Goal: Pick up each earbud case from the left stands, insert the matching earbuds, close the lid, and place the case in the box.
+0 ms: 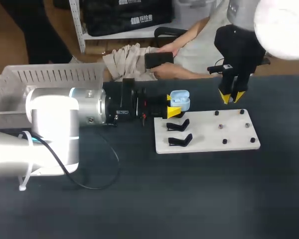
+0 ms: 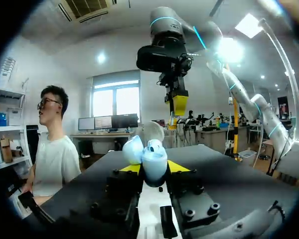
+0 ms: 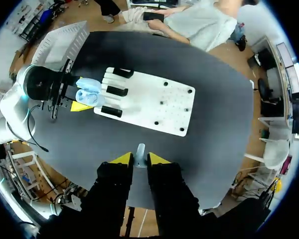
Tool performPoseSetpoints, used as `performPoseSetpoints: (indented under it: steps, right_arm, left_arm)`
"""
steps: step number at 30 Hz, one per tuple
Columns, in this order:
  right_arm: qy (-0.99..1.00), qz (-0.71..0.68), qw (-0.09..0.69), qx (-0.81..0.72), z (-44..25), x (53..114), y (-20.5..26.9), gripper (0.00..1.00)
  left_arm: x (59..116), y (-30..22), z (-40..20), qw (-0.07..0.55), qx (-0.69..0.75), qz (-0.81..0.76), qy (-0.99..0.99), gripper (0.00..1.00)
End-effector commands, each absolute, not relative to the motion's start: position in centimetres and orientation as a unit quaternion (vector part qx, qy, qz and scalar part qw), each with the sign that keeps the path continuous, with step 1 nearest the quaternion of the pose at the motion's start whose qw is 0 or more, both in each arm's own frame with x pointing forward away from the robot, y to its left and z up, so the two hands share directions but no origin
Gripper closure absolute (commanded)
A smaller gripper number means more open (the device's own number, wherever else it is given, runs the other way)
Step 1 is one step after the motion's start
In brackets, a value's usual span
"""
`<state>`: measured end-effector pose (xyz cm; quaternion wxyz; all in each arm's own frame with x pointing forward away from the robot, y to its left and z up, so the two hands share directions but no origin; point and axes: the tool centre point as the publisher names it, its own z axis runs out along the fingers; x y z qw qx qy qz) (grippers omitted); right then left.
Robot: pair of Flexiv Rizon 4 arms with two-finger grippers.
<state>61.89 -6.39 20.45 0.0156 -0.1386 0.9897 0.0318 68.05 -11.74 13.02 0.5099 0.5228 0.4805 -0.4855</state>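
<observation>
The left fingers (image 1: 173, 113) pinch the open case (image 1: 179, 100) by the board's (image 1: 234, 133) nine o'clock edge. The right fingers (image 1: 224, 95) pinch an earbud (image 3: 140, 149); the case lies at their nine o'clock.

Counter (image 1: 189, 199): dark, matt, cloth-like cover.
Board (image 1: 209, 137) on it: white, smooth plastic look, faint sheen.
Stands (image 1: 178, 124) at board's left end: black matt plastic.
Case (image 1: 179, 99) above board's left corner: pale blue glossy plastic.
Earbud (image 3: 140, 149) in right tool (image 3: 140, 158): pale, smooth.
Basket (image 1: 55, 74) well left of board: pale slatted plastic.
Left arm (image 1: 55, 124): glossy white shell, brushed metal collar.
</observation>
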Motion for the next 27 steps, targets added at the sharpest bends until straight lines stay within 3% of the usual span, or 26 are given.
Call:
performPoseSetpoints:
  steps: [1,8,27]
  right_arm:
    - [0.99,0.031,0.018,-0.138,20.4,61.7,-6.4,1.0]
    - [0.99,0.031,0.018,-0.138,20.4,61.7,-6.4,1.0]
    - [0.972,-0.007,-0.01,-0.236,21.5,62.4,-0.3,1.0]
  left_arm:
    - [67.8,-11.8,13.0,0.514,0.521,-0.483,0.481,1.0]
    - [67.8,-11.8,13.0,0.514,0.521,-0.483,0.481,1.0]
    - [67.8,-11.8,13.0,0.514,0.521,-0.483,0.481,1.0]
